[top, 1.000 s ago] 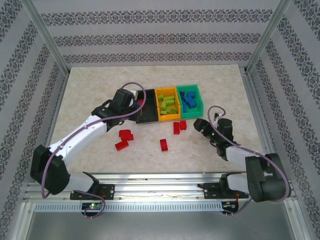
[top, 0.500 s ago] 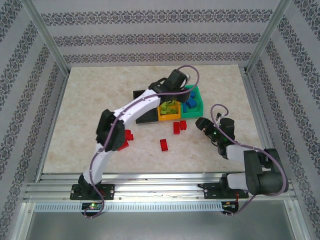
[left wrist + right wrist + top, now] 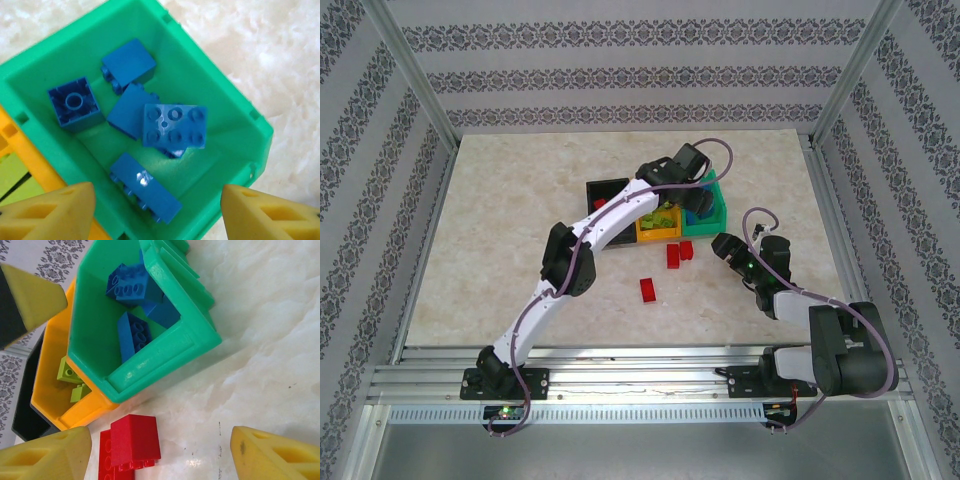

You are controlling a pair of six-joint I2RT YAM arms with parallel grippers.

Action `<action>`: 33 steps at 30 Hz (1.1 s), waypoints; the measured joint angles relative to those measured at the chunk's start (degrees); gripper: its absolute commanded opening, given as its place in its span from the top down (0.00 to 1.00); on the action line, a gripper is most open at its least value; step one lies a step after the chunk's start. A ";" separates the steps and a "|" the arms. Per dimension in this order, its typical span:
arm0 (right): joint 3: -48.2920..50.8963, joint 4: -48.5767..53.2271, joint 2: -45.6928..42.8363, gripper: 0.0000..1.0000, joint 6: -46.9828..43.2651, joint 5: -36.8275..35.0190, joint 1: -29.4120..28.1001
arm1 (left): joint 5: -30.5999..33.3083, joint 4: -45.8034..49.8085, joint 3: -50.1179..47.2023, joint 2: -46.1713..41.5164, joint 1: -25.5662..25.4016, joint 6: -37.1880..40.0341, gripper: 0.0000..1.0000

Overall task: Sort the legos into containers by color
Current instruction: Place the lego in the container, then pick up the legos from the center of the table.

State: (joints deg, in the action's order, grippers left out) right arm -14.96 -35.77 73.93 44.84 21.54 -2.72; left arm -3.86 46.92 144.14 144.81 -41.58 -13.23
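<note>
Stretched across the table (image 3: pixel 260 340), the left gripper (image 3: pixel 697 183), fingers (image 3: pixel 50 210) spread wide above the green bin (image 3: pixel 235 100) and holding nothing. Inside that bin, six blue bricks (image 3: pixel 175 125) in a loose heap. Next door in the yellow bin (image 3: pixel 50 365), lime bricks (image 3: pixel 67 371); at the far end of the row, a black bin (image 3: pixel 605 190). Low by the bins' front corner, the right gripper (image 3: pixel 160 460), likewise wide open and empty, just beside two red bricks (image 3: pixel 130 440) on the table. Farther out, one more red brick (image 3: pixel 649 289), lying alone.
</note>
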 measured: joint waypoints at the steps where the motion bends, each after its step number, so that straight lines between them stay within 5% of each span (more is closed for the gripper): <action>1: 0.00 -0.07 0.02 0.26 0.00 0.00 0.00 | 0.22 0.00 -1.99 -1.18 -0.15 0.22 0.33; 12: 0.00 -0.04 0.02 0.26 -0.15 0.00 0.00 | 4.46 -19.78 -52.70 -34.67 -1.55 0.68 0.31; 20: 0.00 -0.02 0.15 0.26 -0.72 -0.02 -0.22 | 11.69 -32.54 -79.56 -55.01 -0.83 -0.37 0.31; 33: -7.04 6.08 5.49 0.29 -6.78 0.70 -6.60 | 12.81 -40.98 -109.09 -82.53 15.87 -6.23 0.32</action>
State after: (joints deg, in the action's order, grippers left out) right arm -22.00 -29.69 79.42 38.06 22.24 -9.32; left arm 8.95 5.93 35.05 62.28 -25.71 -19.46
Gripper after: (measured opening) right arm 0.710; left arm 0.681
